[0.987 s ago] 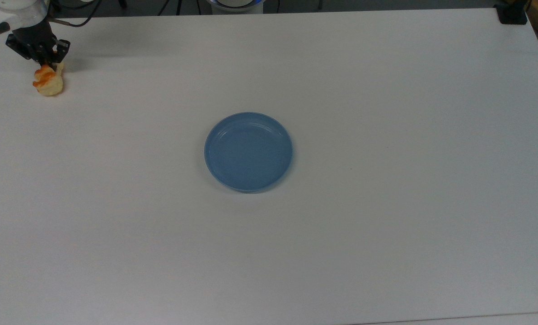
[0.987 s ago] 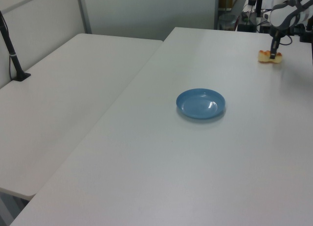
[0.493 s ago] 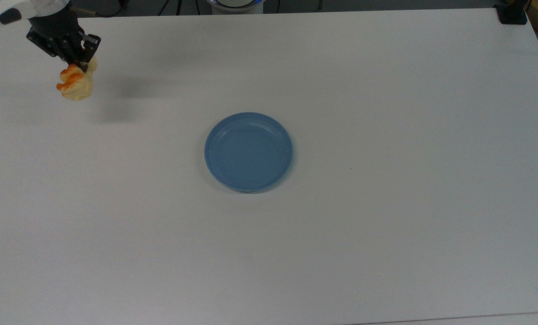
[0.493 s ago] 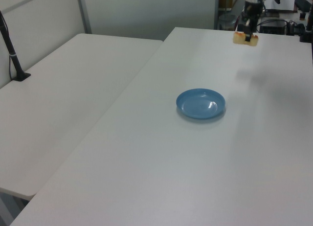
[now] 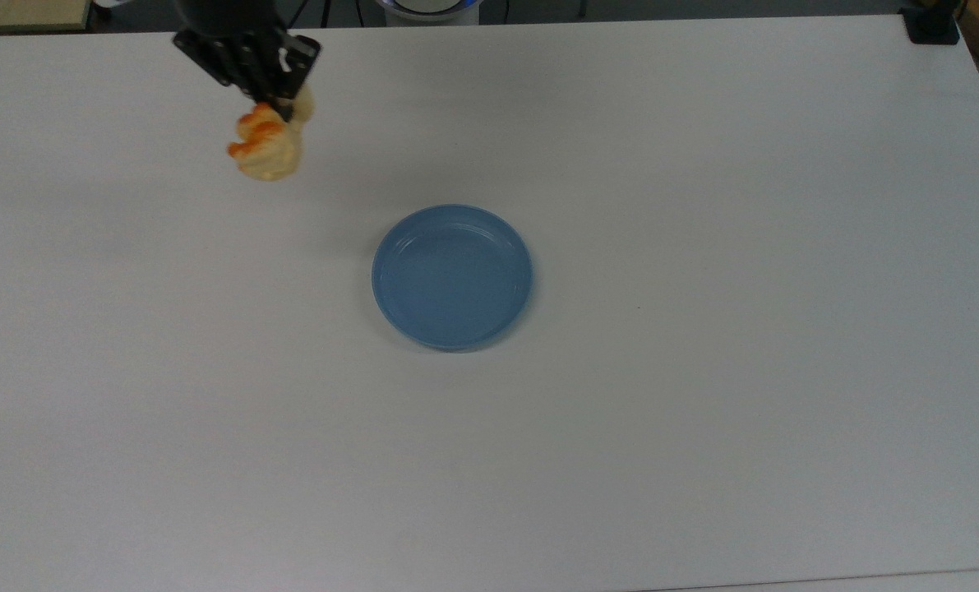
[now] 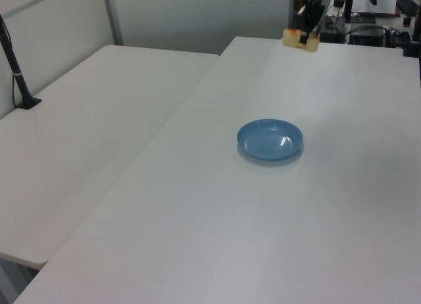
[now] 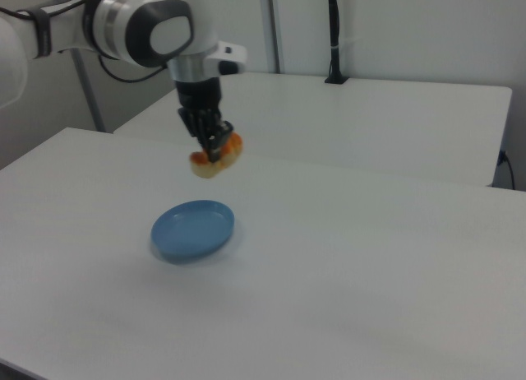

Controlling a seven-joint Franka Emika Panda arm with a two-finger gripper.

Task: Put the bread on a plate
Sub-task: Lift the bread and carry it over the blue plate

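White table with one blue plate

The white table (image 5: 703, 411) carries the plate (image 5: 452, 276) flat near its middle, empty; in the top view the plate lies well apart from the fingers (image 5: 279, 103), below and to the top view's right of them. A second white table (image 6: 85, 139) adjoins it on the left view's left.

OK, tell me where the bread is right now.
The bread is held in the gripper above the table, up and to the top view's left of the blue plate, not yet over it.
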